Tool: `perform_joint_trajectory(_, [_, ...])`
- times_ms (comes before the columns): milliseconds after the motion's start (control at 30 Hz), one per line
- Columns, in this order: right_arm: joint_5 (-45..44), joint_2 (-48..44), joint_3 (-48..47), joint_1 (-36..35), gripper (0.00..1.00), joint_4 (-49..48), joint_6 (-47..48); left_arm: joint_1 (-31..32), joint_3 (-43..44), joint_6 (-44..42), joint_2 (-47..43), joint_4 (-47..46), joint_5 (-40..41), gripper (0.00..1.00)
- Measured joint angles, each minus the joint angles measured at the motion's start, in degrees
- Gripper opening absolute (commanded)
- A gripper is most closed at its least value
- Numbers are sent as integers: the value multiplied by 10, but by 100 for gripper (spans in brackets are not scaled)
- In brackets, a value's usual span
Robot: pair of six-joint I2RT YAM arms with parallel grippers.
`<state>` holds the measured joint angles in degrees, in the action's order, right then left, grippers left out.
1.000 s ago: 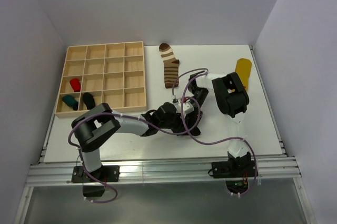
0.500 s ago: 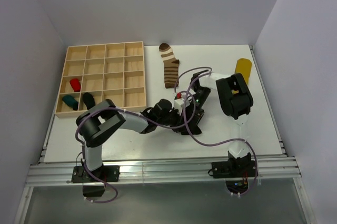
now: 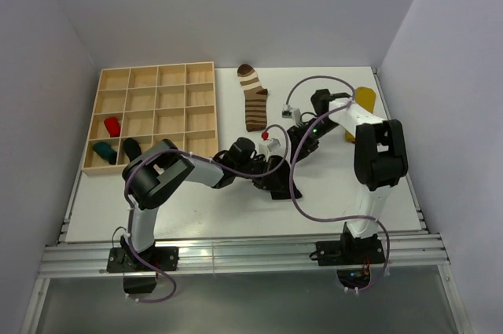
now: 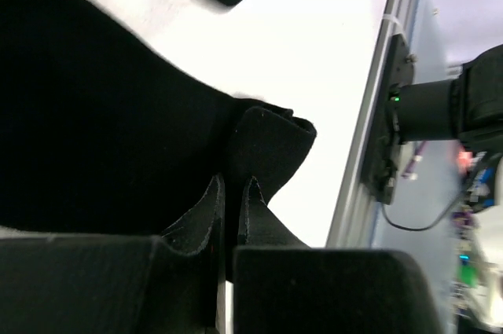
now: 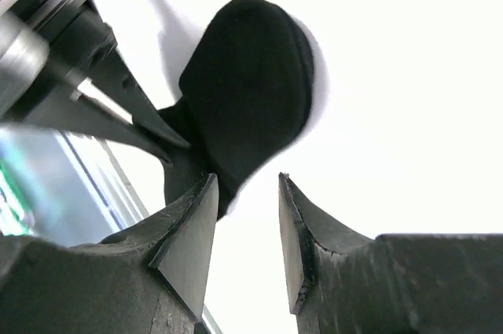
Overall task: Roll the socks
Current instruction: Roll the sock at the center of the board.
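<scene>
The plain black sock (image 3: 277,186) lies mid-table, partly rolled. My left gripper (image 3: 266,175) is low over it, and in the left wrist view its jaws (image 4: 232,181) are shut on a fold of the sock (image 4: 94,114). My right gripper (image 3: 299,144) is open and empty. In the right wrist view (image 5: 247,177) it is just short of the sock's rounded end (image 5: 247,82), with one finger (image 5: 192,224) beside the fabric. The brown-and-cream striped sock (image 3: 253,98) lies flat at the back. The yellow sock (image 3: 363,100) lies back right, partly behind the right arm. The white-cuffed black sock is not in view.
A wooden compartment tray (image 3: 157,67) stands at the back left and holds red, teal and black rolled items in its left cells. Purple cables loop over the middle of the table. The left gripper's body (image 5: 71,59) shows close beside the right fingers.
The right arm's elbow has swung to the right and its gripper has drawn back from the black sock. The left arm has shifted slightly, still gripping the sock.
</scene>
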<state>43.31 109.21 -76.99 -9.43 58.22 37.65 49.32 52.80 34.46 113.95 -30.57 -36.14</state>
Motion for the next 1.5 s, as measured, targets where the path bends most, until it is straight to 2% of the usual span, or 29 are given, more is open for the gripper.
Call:
perform_joint_trajectory(233, [18, -72, 47, 37, 46, -34, 9, -30, 23, 54, 12, 55, -50, 0])
perform_joint_trajectory(400, [14, -158, 124, 30, 50, -68, 46, -45, 68, 76, 43, 108, -102, 0])
perform_joint_trajectory(633, [-37, -341, 289, -57, 58, -161, 99, -67, 89, 103, 66, 146, -153, 0])
perform_joint_trajectory(733, [-63, -385, 339, -99, 58, -197, 110, -75, 89, 110, 70, 159, -170, 0])
perform_joint_trajectory(1133, [-159, -456, 426, -217, 63, -317, 122, -84, 106, 124, 89, 183, -200, 0])
perform_joint_trajectory(1500, [-227, -440, 454, -324, 63, -372, 123, -85, 116, 123, 96, 195, -210, 0])
